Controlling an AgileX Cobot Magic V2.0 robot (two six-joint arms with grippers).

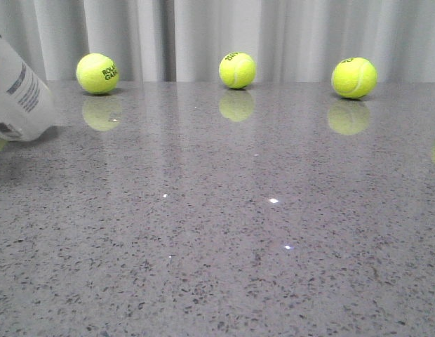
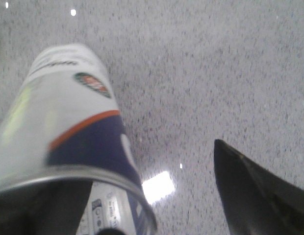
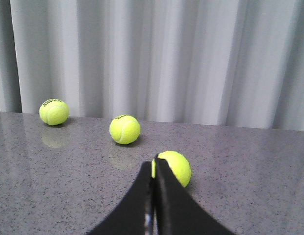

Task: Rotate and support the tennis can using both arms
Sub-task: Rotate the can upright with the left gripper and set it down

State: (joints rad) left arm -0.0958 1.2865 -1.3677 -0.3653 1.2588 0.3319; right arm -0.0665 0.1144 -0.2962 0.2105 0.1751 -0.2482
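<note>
Lying tilted at the far left edge of the speckled grey polished stone table (image 1: 224, 232): the long white and navy cylindrical tennis can (image 1: 17, 91), only its white barcoded end showing in the front view. Showing in the left wrist view as a smooth glossy tube (image 2: 68, 127) with an orange diagonal stripe, a round green-red emblem and a silver metal rim, blurred. Spreading wide around that rim: the left gripper (image 2: 157, 215), one tapered black finger (image 2: 255, 196) standing well apart from the can, the other dark and partly hidden beneath the rim; whether touching, cannot tell. Pressing together with no gap: the right gripper (image 3: 153, 196), matte black, pinching nothing. Resting along the table's far edge before a pleated pale grey curtain (image 1: 273, 35): three fuzzy yellow-green tennis balls (image 1: 237, 70), mirroring in the shiny surface.
</note>
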